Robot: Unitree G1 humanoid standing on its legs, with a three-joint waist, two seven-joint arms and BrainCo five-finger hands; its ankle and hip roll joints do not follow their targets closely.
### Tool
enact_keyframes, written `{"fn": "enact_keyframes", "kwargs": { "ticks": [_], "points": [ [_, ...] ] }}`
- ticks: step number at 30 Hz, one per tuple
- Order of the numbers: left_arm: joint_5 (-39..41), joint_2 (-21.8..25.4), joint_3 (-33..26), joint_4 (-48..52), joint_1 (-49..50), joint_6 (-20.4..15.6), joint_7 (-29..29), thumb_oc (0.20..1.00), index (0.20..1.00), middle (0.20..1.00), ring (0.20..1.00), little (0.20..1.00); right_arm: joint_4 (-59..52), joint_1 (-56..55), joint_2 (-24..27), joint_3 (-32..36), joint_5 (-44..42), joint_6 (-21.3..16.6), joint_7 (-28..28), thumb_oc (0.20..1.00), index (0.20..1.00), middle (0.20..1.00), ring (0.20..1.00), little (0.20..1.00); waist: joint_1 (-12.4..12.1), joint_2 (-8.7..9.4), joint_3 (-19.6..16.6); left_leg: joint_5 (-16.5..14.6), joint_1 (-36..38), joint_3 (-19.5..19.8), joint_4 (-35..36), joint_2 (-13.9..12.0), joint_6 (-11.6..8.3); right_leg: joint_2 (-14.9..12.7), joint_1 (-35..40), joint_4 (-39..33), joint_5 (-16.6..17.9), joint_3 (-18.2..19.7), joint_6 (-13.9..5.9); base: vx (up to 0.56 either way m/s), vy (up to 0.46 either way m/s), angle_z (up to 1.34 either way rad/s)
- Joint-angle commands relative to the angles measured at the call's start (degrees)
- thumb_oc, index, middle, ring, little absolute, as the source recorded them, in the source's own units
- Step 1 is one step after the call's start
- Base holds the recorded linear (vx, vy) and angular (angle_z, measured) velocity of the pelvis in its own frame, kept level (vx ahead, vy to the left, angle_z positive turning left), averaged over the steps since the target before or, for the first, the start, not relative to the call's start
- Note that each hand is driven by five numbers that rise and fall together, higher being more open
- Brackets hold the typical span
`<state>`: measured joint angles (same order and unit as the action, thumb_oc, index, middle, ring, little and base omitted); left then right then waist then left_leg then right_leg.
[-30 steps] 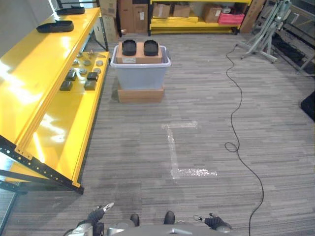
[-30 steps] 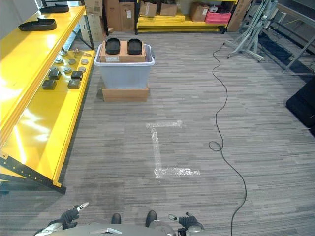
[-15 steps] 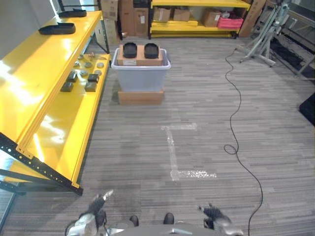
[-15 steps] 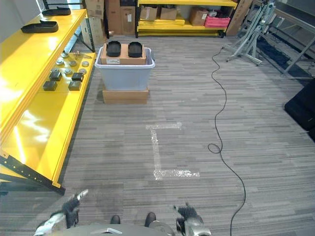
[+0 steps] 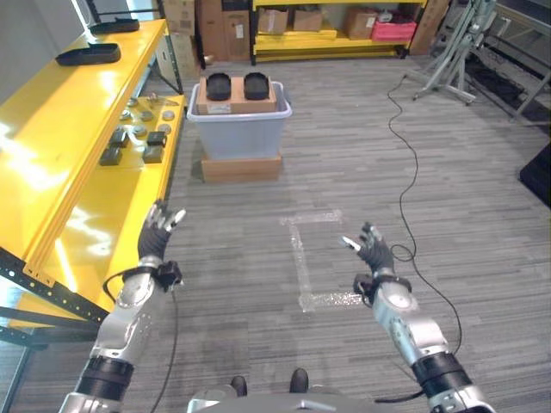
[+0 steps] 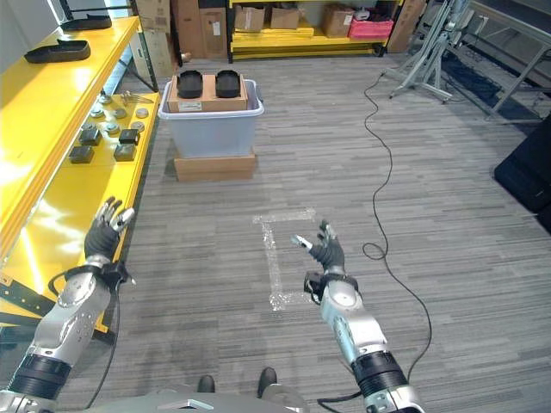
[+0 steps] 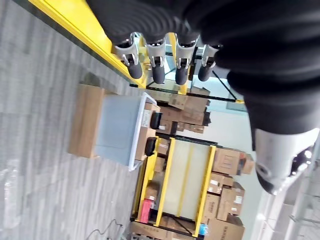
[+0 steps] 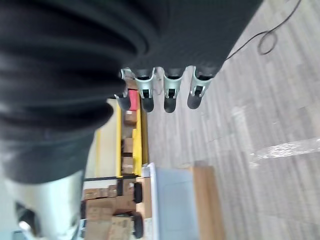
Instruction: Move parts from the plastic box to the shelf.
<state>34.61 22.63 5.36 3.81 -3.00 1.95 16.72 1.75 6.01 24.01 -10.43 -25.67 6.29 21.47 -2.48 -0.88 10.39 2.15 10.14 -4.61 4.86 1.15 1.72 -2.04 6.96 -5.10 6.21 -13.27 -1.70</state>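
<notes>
Moved: both arms are now raised.
Left hand (image 5: 156, 234), right hand (image 5: 374, 251): fingers straight, empty.
Box (image 5: 238, 129): far.
Risk: cable (image 5: 405, 155) may snag the walk.

Out of our sight

The shelf (image 5: 77, 163) is cut off at the left edge; we cannot identify its small parts (image 5: 129, 146) or see inside the plastic box (image 5: 241, 129).

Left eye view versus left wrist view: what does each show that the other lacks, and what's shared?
Left eye view: left hand and right hand raised open, floor tape, small parts on the yellow shelf. Left wrist view: the left hand's straight fingers close up, holding nothing. Shared: the plastic box on its cardboard base, two black parts on top.
</notes>
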Motion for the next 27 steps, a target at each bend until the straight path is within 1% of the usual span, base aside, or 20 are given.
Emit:
{"fn": "enact_keyframes", "kwargs": {
  "ticks": [1,3,5,9,11,12,14,15,17,18,20,21,22,24,25,26,27],
  "points": [
    [-1.49,0.74,-1.3,1.77,-4.31,-0.97,3.05,1.0,1.0,1.0,1.0,1.0,-6.89,5.25,0.93,1.48,-0.64,-2.88,1.17,1.0,1.0,1.0,1.0,1.0,-0.97,0.19,0.91,-4.98,0.76,-1.51,0.14,0.54,0.26,-1.99,3.92,0.12,-5.6,-1.72,-4.18,0.03,0.035,-0.02],
    [-0.95,0.7,-1.27,2.47,-4.3,-0.88,3.41,1.0,1.0,1.0,1.0,1.0,-8.3,5.34,0.96,1.44,-0.41,-1.53,1.41,1.0,1.0,1.0,1.0,1.0,-0.97,0.2,0.87,-4.99,0.75,-1.47,0.14,0.61,0.29,-2.04,3.86,0.15,-5.58,-1.66,-4.22,0.03,0.047,-0.01],
    [-0.29,0.53,-1.67,5.54,-3.22,0.89,3.71,1.0,1.0,1.0,1.0,1.0,-9.77,4.48,0.64,1.1,-0.53,-0.36,1.26,1.0,1.0,1.0,1.0,1.0,-1.1,0.29,0.87,-5.11,0.76,-1.41,-0.17,0.84,0.49,-2.42,3.69,0.56,-5.5,-1.46,-4.39,0.06,0.095,-0.01],
    [0.48,0.45,-1.54,6.61,-2.7,1.73,3.25,1.0,1.0,1.0,1.0,1.0,-10.17,4.18,0.16,0.72,-0.97,0.07,1.32,1.0,1.0,1.0,1.0,1.0,-1.28,0.29,1.02,-5.51,0.63,-1.42,-0.8,1.15,0.91,-2.92,3.32,1.55,-5.67,-1.22,-4.6,0.04,0.078,-0.03],
    [0.47,0.59,-1.3,6.95,-2.6,2.53,2.53,1.0,1.0,1.0,1.0,1.0,-9.99,4.15,-0.02,0.47,-1.26,-0.43,1.22,1.0,1.0,1.0,1.0,1.0,-1.33,0.22,1.21,-5.8,0.4,-1.4,-1.33,1.36,1.27,-3.28,2.93,2.39,-5.8,-0.98,-4.81,0.04,0.111,-0.09],
    [0.52,1.0,-1.02,7.21,-2.73,2.63,1.35,1.0,1.0,1.0,1.0,1.0,-10.05,4.23,-0.43,0.52,-1.88,-0.76,1.18,1.0,1.0,1.0,1.0,1.0,-1.38,0.0,1.6,-6.26,-0.21,-1.16,-2.3,1.77,2.03,-3.96,1.84,4.98,-6.41,-0.39,-5.26,0.06,0.142,-0.15],
    [0.3,1.32,-0.77,7.58,-3.05,2.65,0.5,1.0,1.0,1.0,1.0,1.0,-10.33,4.38,-0.56,0.59,-2.74,-0.75,1.38,1.0,1.0,1.0,1.0,1.0,-1.38,-0.26,1.98,-6.55,-0.84,-0.76,-3.27,2.13,2.74,-4.36,0.99,7.89,-7.23,0.06,-5.36,0.06,0.122,-0.16],
    [0.31,1.33,-0.77,7.57,-3.07,2.64,0.49,1.0,1.0,1.0,1.0,1.0,-10.33,4.39,-0.56,0.6,-2.75,-0.74,1.39,1.0,1.0,1.0,1.0,1.0,-1.4,-0.24,1.96,-6.6,-0.94,-0.78,-3.37,2.16,2.76,-4.42,0.82,8.17,-7.38,0.09,-5.38,0.06,0.13,-0.08],
    [0.52,1.74,-0.32,7.96,-4.0,2.8,-0.44,1.0,1.0,1.0,1.0,1.0,-10.62,4.84,-1.18,0.32,-3.19,-1.13,1.93,1.0,1.0,1.0,1.0,1.0,-1.31,-0.8,2.93,-6.92,-2.32,-0.02,-5.31,2.98,4.2,-5.38,-2.02,16.05,-7.08,0.46,-5.93,0.06,0.159,-0.06],
    [0.54,1.71,-0.05,8.18,-4.37,2.58,-0.3,1.0,1.0,1.0,1.0,1.0,-10.76,4.98,-1.63,0.0,-3.48,-1.56,1.76,1.0,1.0,1.0,1.0,1.0,-1.24,-1.29,3.76,-7.1,-2.85,0.45,-6.32,3.28,4.84,-6.25,-4.33,21.58,-5.71,0.4,-6.26,0.05,0.171,-0.11],
    [0.41,1.39,-0.13,8.5,-4.54,2.69,-0.16,1.0,1.0,1.0,1.0,1.0,-11.21,4.75,-2.46,-0.43,-2.75,-2.09,0.99,1.0,1.0,1.0,1.0,1.0,-1.23,-2.32,5.0,-7.68,-3.26,0.81,-7.67,3.63,5.52,-8.16,-8.45,31.5,-3.66,-0.18,-6.31,0.08,0.185,-0.18],
    [0.14,1.23,-0.37,8.65,-4.22,2.43,0.12,1.0,1.0,1.0,1.0,1.0,-11.67,4.56,-2.73,-0.38,-2.4,-1.94,0.12,1.0,1.0,1.0,1.0,1.0,-1.24,-2.71,5.46,-7.87,-3.08,0.7,-7.75,3.92,5.74,-9.18,-10.31,34.87,-3.32,-0.49,-6.3,0.11,0.154,-0.28],
    [-0.01,1.21,-0.7,8.81,-3.75,2.12,0.34,1.0,1.0,1.0,1.0,1.0,-12.24,4.28,-2.91,-0.23,-2.04,-1.57,-0.76,1.0,1.0,1.0,1.0,1.0,-1.22,-2.93,5.69,-8.07,-2.71,0.5,-7.57,4.24,5.88,-9.93,-11.84,36.02,-2.78,-0.79,-6.36,0.1,0.097,-0.3],
    [0.39,1.37,-1.36,8.98,-3.04,1.9,0.17,1.0,1.0,1.0,1.0,1.0,-12.74,3.95,-3.05,-0.07,-1.8,-1.36,-1.71,1.0,1.0,1.0,1.0,1.0,-1.06,-3.07,5.8,-8.49,-2.05,0.33,-7.29,4.61,5.88,-10.44,-13.58,34.99,-1.8,-1.13,-6.47,0.14,0.025,-0.32],
    [0.69,1.54,-2.01,9.31,-2.23,1.69,-0.2,1.0,1.0,1.0,1.0,1.0,-13.23,3.72,-3.13,0.04,-1.74,-1.18,-2.41,1.0,1.0,1.0,1.0,1.0,-0.89,-2.9,5.79,-9.26,-1.47,0.27,-7.21,4.95,5.67,-10.31,-14.72,31.28,-0.94,-1.01,-6.61,0.23,-0.045,-0.33],
    [0.86,1.67,-2.29,9.77,-1.7,1.59,-0.23,1.0,1.0,1.0,1.0,1.0,-13.52,3.71,-3.11,0.13,-1.67,-1.0,-2.66,1.0,1.0,1.0,1.0,1.0,-0.76,-2.54,5.79,-10.07,-1.11,0.43,-7.49,5.2,5.37,-9.84,-14.7,26.93,-0.62,-0.89,-6.67,0.37,-0.146,-0.26],
    [1.11,1.69,-2.49,10.27,-1.18,1.64,-0.48,1.0,1.0,1.0,1.0,1.0,-13.65,3.88,-2.83,0.44,-1.88,-0.96,-2.91,1.0,1.0,1.0,1.0,1.0,-0.46,-1.58,5.8,-11.83,-0.45,1.15,-8.37,5.76,4.83,-9.29,-14.49,15.9,0.81,-0.25,-7.04,0.49,-0.219,-0.25]
  ]
}}
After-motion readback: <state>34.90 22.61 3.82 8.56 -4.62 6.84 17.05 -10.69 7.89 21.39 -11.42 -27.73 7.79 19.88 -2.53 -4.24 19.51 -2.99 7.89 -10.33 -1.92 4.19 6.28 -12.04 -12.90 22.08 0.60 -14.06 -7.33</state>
